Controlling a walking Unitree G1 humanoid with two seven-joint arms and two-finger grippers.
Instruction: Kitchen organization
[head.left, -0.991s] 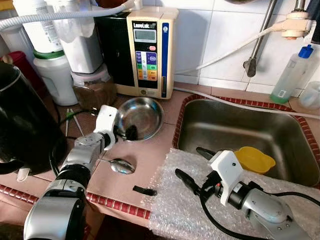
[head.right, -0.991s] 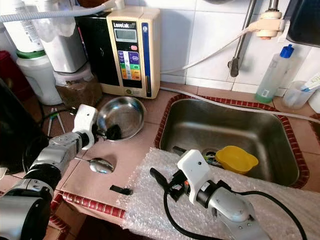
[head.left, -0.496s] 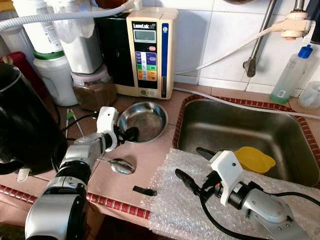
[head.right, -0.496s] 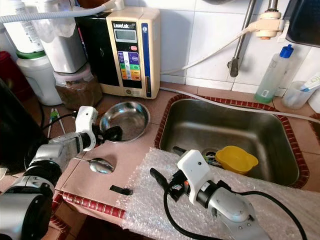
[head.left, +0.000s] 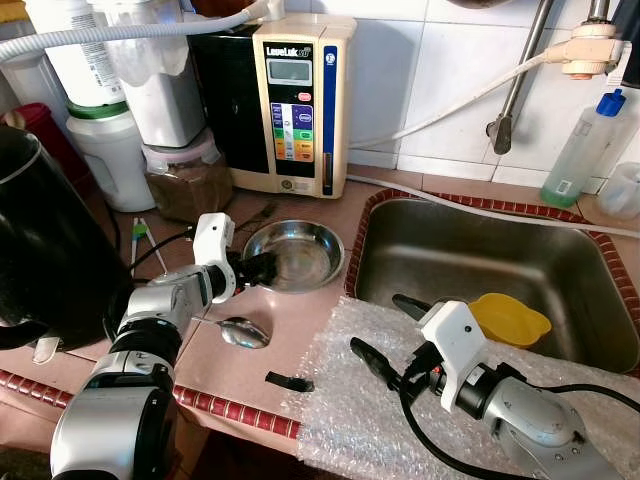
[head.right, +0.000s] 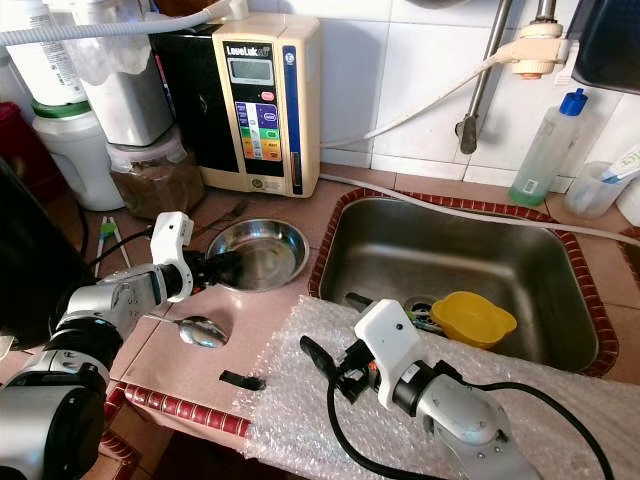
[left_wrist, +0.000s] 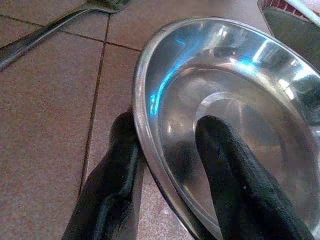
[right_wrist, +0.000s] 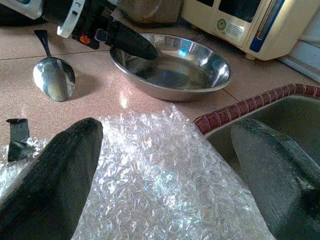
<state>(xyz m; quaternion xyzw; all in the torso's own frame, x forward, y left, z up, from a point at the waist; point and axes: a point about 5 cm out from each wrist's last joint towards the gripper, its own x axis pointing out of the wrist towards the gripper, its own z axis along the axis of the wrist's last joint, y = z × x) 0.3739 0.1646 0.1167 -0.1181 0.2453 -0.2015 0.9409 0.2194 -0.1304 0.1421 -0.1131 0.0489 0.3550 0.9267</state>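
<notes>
A round steel bowl (head.left: 300, 252) lies flat on the tiled counter, just left of the sink (head.left: 455, 245). My left gripper (head.left: 257, 268) is open around the bowl's near-left rim. In the left wrist view one finger (left_wrist: 112, 192) sits outside the rim and the other inside the bowl (left_wrist: 260, 100). A steel spoon (head.left: 243, 332) rests on the counter in front of the bowl. My right gripper (head.left: 380, 324) hovers open over a sheet of bubble wrap (head.left: 365, 425), holding nothing. The right wrist view looks between its fingers (right_wrist: 52, 182) toward the bowl (right_wrist: 172, 67) and spoon (right_wrist: 54, 79).
A yellow plastic bowl (head.left: 510, 318) lies in the sink. A water ioniser (head.left: 300, 100), jars and white containers (head.left: 112, 150) line the back wall. A black kettle (head.left: 40, 250) stands at the left. A strip of black tape (head.left: 288, 381) lies near the counter's front edge.
The bowl was tilted up on its edge; it has come down flat and shifted right toward the sink, my left gripper still on its rim. The right arm has not moved.
</notes>
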